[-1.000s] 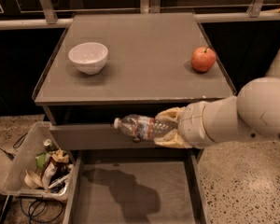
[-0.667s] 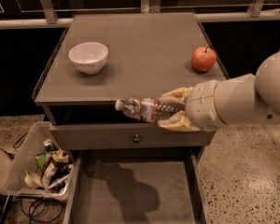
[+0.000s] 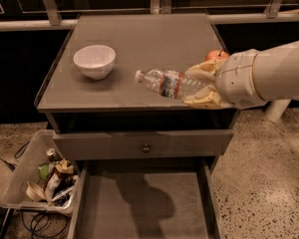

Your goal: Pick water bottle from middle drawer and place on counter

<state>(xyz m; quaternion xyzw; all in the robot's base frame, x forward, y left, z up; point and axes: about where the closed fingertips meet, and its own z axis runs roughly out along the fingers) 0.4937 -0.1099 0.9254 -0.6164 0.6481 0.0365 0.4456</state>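
The water bottle is a clear ribbed bottle with a white cap and a blue-and-red label band. It lies sideways in the air, cap pointing left, over the right front part of the counter. My gripper is shut on the bottle's base end, with the white arm reaching in from the right. The middle drawer stands pulled open below, its flat grey floor bare with the arm's shadow on it.
A white bowl stands on the counter's left. A red apple sits at the right, partly hidden behind my gripper. The upper drawer front with a round knob is shut. A bin of trash sits on the floor at the left.
My gripper has lifted the water bottle from in front of the upper drawer up to over the counter's front right part and carried it slightly inward.
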